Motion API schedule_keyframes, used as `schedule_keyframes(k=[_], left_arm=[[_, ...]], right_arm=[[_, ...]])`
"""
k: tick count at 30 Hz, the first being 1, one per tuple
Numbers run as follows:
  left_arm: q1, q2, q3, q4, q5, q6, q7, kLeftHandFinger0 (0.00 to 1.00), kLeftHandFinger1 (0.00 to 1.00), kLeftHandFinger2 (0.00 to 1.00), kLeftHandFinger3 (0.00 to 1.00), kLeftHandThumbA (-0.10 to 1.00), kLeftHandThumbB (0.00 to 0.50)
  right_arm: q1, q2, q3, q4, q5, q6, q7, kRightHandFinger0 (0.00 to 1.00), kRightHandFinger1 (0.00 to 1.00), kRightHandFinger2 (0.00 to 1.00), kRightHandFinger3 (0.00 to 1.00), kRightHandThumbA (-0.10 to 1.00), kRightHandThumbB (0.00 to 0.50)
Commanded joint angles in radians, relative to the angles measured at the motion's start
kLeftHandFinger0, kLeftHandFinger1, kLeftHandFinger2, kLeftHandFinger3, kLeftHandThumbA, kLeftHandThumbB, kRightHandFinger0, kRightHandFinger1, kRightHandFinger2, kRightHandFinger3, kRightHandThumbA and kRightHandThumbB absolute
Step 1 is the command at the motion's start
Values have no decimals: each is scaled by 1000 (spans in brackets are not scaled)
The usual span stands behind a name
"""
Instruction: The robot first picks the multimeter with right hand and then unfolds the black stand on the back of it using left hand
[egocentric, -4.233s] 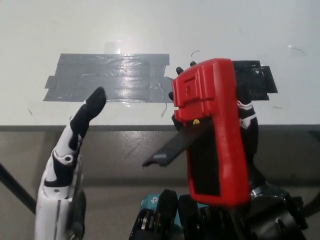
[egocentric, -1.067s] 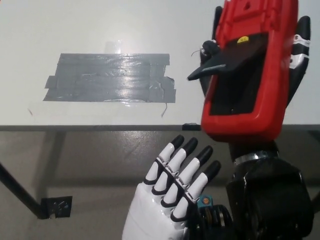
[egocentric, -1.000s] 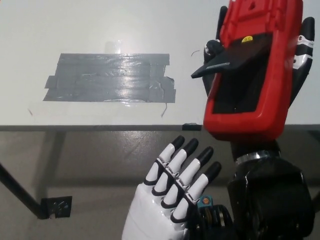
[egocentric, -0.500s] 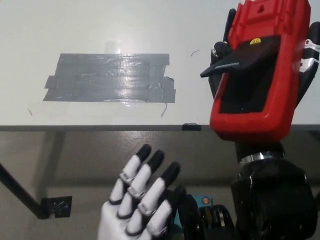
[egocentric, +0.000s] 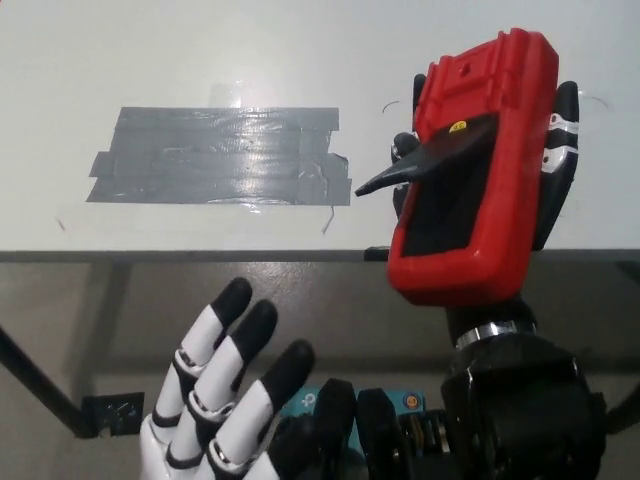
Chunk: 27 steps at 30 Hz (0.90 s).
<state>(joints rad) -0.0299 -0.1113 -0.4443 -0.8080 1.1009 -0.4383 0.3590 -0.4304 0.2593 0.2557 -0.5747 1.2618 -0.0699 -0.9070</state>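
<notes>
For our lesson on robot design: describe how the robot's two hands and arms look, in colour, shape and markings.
The left hand is white with black fingertips and black bands between glossy white segments. The right hand is black with small white markings; below it sit a silver wrist ring and a bulky black forearm.

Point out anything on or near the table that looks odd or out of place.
A patch of grey tape is stuck to the white table, its strips overlapping unevenly, wrinkled, with a loose end near its right edge. Otherwise nothing stands out: the right hand holds the red multimeter, black stand swung out.
</notes>
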Motion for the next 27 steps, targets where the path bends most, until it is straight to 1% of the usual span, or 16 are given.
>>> schedule_keyframes(k=[1, 3, 5, 6, 7, 8, 10, 14, 15, 18, 20, 21, 22, 23, 25, 27], left_arm=[[2, -58, -7, -30, -19, 9, -81, 1000, 1000, 1000, 1000, 1000, 468], [-7, -66, -5, -26, -29, 6, -82, 1000, 1000, 1000, 1000, 1000, 489], [-17, -69, -1, -25, -46, 2, -92, 1000, 1000, 1000, 1000, 1000, 482], [-35, -67, 1, -22, -65, 1, -102, 1000, 1000, 1000, 1000, 1000, 483], [-41, -63, 0, -21, -80, 3, -113, 1000, 1000, 1000, 1000, 1000, 491], [-43, -66, -3, -21, -97, 8, -124, 1000, 1000, 1000, 1000, 1000, 499], [-28, -113, -17, -21, -89, 30, -135, 1000, 1000, 1000, 1000, 1000, 500], [-68, -103, 12, -11, -55, 1, -125, 1000, 1000, 1000, 1000, 1000, 460], [-73, -105, 20, 0, -46, -3, -110, 1000, 1000, 1000, 1000, 1000, 485], [-102, -130, 61, 37, 37, -4, -44, 1000, 1000, 1000, 1000, 1000, 500], [-134, -126, 81, 62, 44, -1, -35, 1000, 1000, 1000, 1000, 1000, 500], [-147, -123, 87, 68, 34, 8, -51, 1000, 1000, 1000, 1000, 1000, 500], [-173, -111, 104, 80, 38, 10, -57, 1000, 1000, 1000, 1000, 1000, 470], [-196, -106, 120, 79, 35, 30, -92, 1000, 1000, 1000, 1000, 1000, 486], [-208, -108, 133, 46, 21, 74, -181, 1000, 1000, 1000, 1000, 1000, 472], [-230, -92, 149, 60, 0, 71, -171, 1000, 1000, 1000, 1000, 1000, 453]], right_arm=[[27, 85, 15, -14, -71, 30, 35, 194, 442, 707, 1000, -100, 63], [14, 72, 15, -13, -57, 47, 34, 350, 534, 718, 1000, -100, 77], [11, 52, 21, -13, -51, 68, 51, 401, 618, 714, 982, -100, 76], [11, 54, 18, -12, -53, 71, 51, 589, 633, 698, 932, -100, 84], [12, 50, 21, -11, -60, 76, 59, 741, 588, 668, 867, -100, 79], [13, 46, 24, -10, -69, 84, 68, 822, 498, 635, 816, -100, 80], [14, 48, 28, -10, -94, 93, 69, 906, 278, 558, 803, -100, 81], [14, 73, 26, -15, -134, 96, 59, 878, 26, 480, 778, -100, 87], [15, 77, 28, -16, -141, 97, 57, 905, 1, 458, 783, -100, 90], [18, 82, 32, -23, -141, 101, 67, 940, 0, 477, 851, -100, 75], [16, 80, 38, -28, -152, 115, 59, 870, 20, 563, 932, -100, 75], [15, 78, 40, -31, -153, 121, 55, 806, 27, 577, 910, -100, 76], [17, 80, 41, -34, -154, 122, 57, 829, 41, 559, 838, -100, 83], [20, 79, 44, -36, -152, 124, 67, 862, 44, 542, 798, -100, 77], [29, 83, 39, -35, -125, 104, 102, 808, 31, 525, 777, -100, 44], [30, 84, 36, -34, -109, 98, 119, 750, 67, 551, 817, -100, 45]])
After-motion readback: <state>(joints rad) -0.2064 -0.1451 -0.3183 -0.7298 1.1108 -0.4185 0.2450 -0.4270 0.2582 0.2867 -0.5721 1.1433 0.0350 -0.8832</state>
